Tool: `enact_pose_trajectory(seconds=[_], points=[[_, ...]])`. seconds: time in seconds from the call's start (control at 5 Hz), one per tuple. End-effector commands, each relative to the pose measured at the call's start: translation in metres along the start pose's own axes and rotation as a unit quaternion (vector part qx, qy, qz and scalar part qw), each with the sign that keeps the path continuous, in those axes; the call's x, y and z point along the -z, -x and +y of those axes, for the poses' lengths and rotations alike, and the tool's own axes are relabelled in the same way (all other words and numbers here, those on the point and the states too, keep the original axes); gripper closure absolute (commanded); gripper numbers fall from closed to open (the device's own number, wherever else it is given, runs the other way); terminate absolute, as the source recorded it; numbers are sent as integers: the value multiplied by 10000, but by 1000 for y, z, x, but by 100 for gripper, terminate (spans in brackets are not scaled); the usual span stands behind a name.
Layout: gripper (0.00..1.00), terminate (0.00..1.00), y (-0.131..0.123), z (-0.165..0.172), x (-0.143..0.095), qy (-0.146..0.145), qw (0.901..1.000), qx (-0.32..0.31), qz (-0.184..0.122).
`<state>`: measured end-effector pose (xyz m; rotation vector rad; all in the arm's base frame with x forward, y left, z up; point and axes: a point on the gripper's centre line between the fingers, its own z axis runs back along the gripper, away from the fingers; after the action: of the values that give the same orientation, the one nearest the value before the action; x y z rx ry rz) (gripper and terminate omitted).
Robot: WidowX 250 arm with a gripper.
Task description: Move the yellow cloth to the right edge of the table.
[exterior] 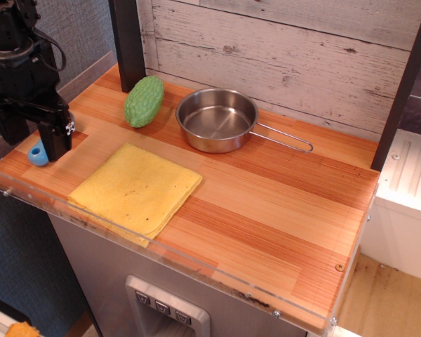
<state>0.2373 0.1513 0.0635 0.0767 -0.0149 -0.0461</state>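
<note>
One arm, one job. Yellow cloth [135, 188] lies flat on the left half of the table [281, 232], near the front acrylic rim, one corner pointing toward the near edge. It's rotated diamond-wise; roughly square, so no real long axis to align to.

Gripper [55, 144] sits at the far-left corner of the table, pointing down, just left of the cloth's left corner and a bit farther back. Nothing visibly held. Fingers show as two dark shapes with a gap between them, so they look open. A small blue object [38, 154] sits right beside the fingertips, touching or nearly so; can't say which.

Key relation: cloth is to the right of and nearer than the gripper, so I'd expect a short reach right and forward to a cloth edge, then a long drag or carry right across bare planks.

Green bitter melon and steel pan [217, 119] sit along the far side, pan handle pointing right. Both look clear of a near-side path.

No readable brands, labels or text anywhere.
</note>
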Motion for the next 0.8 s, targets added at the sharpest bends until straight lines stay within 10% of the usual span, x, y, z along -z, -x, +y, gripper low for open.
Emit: enact_pose_trajectory(seconds=[0.0,0.6], points=[[0,0,0,0,0,0,10000,0,0],[0,0,-22,-62,7,34,9994,325,-114]])
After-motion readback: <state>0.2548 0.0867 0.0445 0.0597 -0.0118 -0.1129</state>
